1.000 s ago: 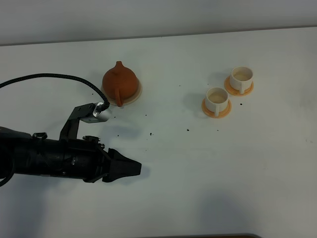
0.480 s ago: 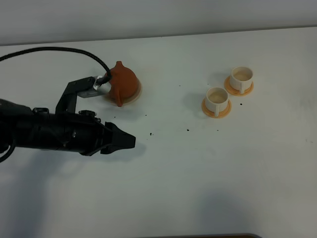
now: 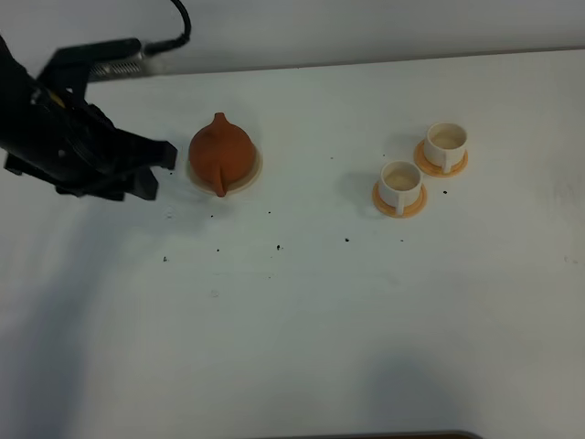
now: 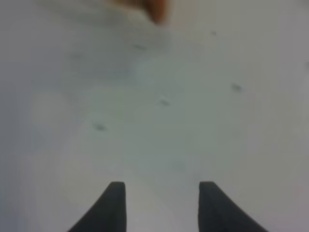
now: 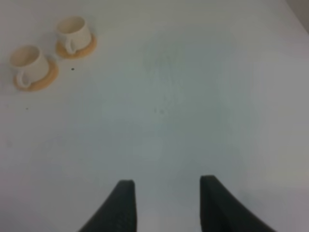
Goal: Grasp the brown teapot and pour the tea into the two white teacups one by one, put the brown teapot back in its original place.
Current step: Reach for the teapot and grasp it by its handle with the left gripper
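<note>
The brown teapot (image 3: 221, 154) sits upright on its beige coaster (image 3: 255, 168). Just beside it at nine o'clock, not touching, is the left end effector (image 3: 161, 170), released and empty. Well apart at three o'clock stand the two white teacups (image 3: 400, 181) on orange saucers (image 3: 399, 204). The right end effector (image 5: 164, 188) is also released, over bare counter (image 3: 366, 320).

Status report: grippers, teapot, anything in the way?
Left gripper open, empty, just beside the brown teapot. Right gripper open, empty. Teapot upright on its coaster, not gripped. Nothing between left gripper and pot.
</note>
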Robot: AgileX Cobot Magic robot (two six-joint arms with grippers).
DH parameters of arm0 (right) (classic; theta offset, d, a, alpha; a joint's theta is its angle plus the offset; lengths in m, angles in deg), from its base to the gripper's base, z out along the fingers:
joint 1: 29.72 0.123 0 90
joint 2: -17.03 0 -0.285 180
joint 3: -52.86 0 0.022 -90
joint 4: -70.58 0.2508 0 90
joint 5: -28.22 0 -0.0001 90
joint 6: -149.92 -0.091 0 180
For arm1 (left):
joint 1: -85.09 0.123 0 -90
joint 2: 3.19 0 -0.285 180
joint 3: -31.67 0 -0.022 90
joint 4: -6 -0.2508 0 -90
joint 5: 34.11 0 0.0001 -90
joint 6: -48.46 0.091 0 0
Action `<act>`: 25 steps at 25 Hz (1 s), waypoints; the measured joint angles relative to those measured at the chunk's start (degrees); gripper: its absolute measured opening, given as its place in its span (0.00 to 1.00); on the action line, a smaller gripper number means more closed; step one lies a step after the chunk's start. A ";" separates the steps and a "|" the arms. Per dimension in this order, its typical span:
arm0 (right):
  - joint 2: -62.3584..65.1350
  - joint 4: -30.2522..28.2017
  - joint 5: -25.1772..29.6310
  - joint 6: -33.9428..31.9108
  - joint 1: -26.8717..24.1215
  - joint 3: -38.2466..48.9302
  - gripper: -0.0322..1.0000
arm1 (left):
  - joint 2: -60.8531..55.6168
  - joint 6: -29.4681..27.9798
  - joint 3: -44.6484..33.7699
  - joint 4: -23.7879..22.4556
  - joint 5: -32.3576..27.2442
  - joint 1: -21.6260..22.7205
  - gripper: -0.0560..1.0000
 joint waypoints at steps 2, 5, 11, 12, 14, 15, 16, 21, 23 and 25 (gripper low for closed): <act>0.00 0.00 0.00 0.00 0.00 0.00 0.33 | 0.00 -3.84 3.87 -4.53 -2.31 0.00 0.39; 0.00 0.00 0.00 0.00 0.00 0.00 0.33 | 0.00 -5.74 7.60 -6.48 -4.91 0.00 0.39; 0.00 0.00 0.00 0.00 0.00 0.00 0.33 | 2.99 -6.19 10.33 -6.63 -6.76 0.00 0.39; 0.00 0.00 0.00 0.00 0.00 0.00 0.33 | 4.72 -6.18 10.87 -6.63 -7.36 0.00 0.39; 0.00 0.00 0.00 0.00 0.00 0.00 0.33 | 9.06 -6.18 12.53 -6.63 -8.48 0.00 0.39; 0.00 0.00 0.00 0.00 0.00 0.00 0.33 | 11.02 -6.18 13.56 -6.63 -9.21 0.00 0.39; 0.00 0.00 0.00 0.00 0.00 0.00 0.33 | 13.33 -6.18 15.02 -6.63 -10.07 0.00 0.39; 0.00 0.00 0.00 0.00 0.00 0.00 0.33 | 23.15 -5.57 24.95 -4.12 -14.45 -0.39 0.39; 0.00 0.10 0.00 0.00 0.00 0.00 0.33 | 26.55 -5.57 29.10 -3.00 -16.16 -1.37 0.39; 0.00 0.27 0.00 0.00 0.00 0.00 0.33 | 30.03 -5.57 33.77 -2.68 -17.50 -2.56 0.39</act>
